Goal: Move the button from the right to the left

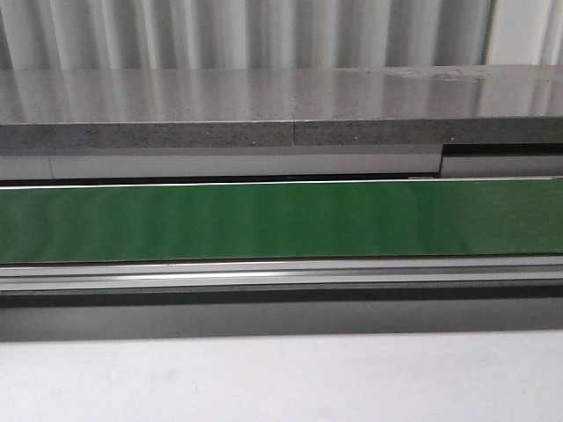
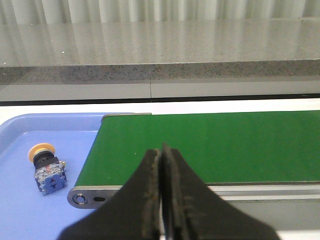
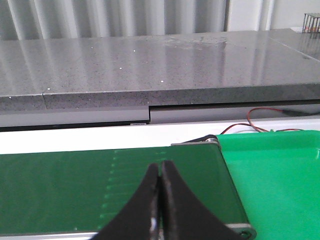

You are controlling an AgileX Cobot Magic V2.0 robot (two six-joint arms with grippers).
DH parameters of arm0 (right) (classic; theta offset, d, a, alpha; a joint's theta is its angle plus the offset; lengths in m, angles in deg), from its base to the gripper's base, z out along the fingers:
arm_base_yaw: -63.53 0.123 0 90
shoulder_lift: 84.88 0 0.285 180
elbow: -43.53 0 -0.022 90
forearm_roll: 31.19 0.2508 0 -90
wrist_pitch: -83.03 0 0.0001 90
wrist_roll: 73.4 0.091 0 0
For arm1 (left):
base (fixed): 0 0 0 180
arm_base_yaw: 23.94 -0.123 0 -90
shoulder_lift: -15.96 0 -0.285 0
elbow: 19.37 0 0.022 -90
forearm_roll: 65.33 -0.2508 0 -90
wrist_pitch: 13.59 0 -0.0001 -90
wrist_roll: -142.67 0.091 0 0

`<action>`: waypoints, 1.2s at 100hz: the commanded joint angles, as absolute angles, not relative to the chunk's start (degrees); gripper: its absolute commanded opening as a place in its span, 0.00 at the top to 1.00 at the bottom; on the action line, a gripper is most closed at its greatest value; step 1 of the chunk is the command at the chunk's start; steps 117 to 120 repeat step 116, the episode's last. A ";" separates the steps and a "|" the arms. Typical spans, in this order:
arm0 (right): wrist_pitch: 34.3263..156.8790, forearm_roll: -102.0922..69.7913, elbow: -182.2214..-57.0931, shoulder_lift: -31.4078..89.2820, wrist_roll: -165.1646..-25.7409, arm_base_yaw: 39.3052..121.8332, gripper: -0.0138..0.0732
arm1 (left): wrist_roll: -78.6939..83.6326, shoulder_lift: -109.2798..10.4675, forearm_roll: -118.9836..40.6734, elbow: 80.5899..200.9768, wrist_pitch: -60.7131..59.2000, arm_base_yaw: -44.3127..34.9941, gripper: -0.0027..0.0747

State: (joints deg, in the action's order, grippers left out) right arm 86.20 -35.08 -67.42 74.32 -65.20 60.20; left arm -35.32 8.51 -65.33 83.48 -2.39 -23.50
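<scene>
The button (image 2: pixel 45 167), with a yellow-orange cap, black collar and bluish contact block, lies on its side in the blue tray (image 2: pixel 20 135) beside the left end of the green conveyor belt (image 2: pixel 215 145). My left gripper (image 2: pixel 161 150) is shut and empty, hanging over the belt's near edge to the right of the button. Over the belt's right end (image 3: pixel 75 185), my right gripper (image 3: pixel 160 167) is shut with nothing in it. The front view shows only the belt (image 1: pixel 281 220); neither gripper nor the button appears there.
A bright green tray (image 3: pixel 275 175) sits past the belt's right end, with red and black wires (image 3: pixel 260 120) behind it. A grey stone counter (image 1: pixel 264 105) runs along the far side. The belt's aluminium frame (image 1: pixel 281 274) lines the near edge.
</scene>
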 commanded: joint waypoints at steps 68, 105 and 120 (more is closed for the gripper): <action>87.77 -35.62 -58.60 88.87 -65.64 59.77 0.92 | -35.87 10.41 -64.79 82.13 -6.74 -23.50 0.99; 87.77 -35.62 -58.60 88.87 -65.64 59.77 0.92 | -35.87 10.41 -64.79 82.13 -6.74 -23.50 0.99; 87.77 -35.62 -58.60 88.87 -65.64 59.77 0.92 | -35.87 10.41 -64.79 82.13 -6.74 -23.50 0.99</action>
